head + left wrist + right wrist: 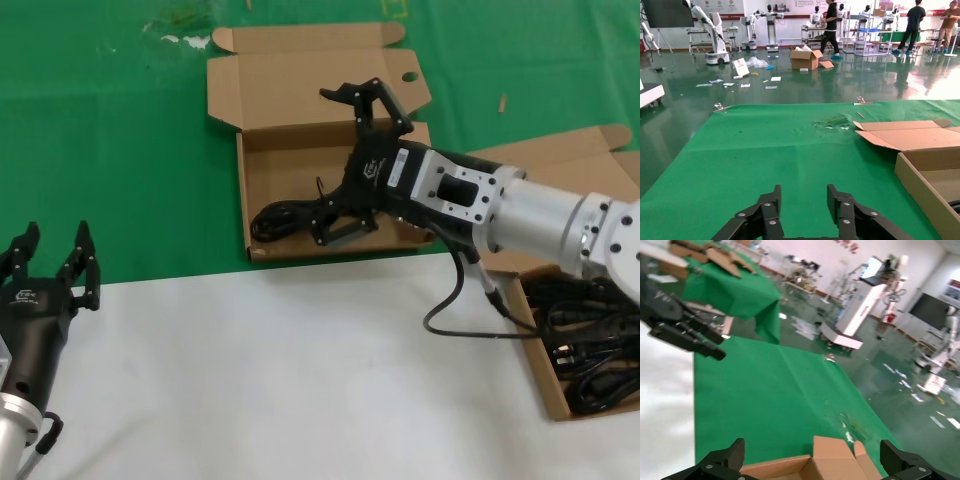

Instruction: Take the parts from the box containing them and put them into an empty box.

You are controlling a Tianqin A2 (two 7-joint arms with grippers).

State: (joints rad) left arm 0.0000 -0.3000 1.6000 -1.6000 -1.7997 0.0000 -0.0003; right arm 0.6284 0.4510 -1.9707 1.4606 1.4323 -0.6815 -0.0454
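right pincer (340, 165) spread over wide box (290, 165) | cord (285, 218) just beside its lower finger | left pincer (52, 262) spread, idle

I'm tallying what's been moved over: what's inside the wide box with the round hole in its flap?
One black power cord lies inside the wide box, near its front left. The open right claw and its arm cover the right part, so any cords there are hidden.
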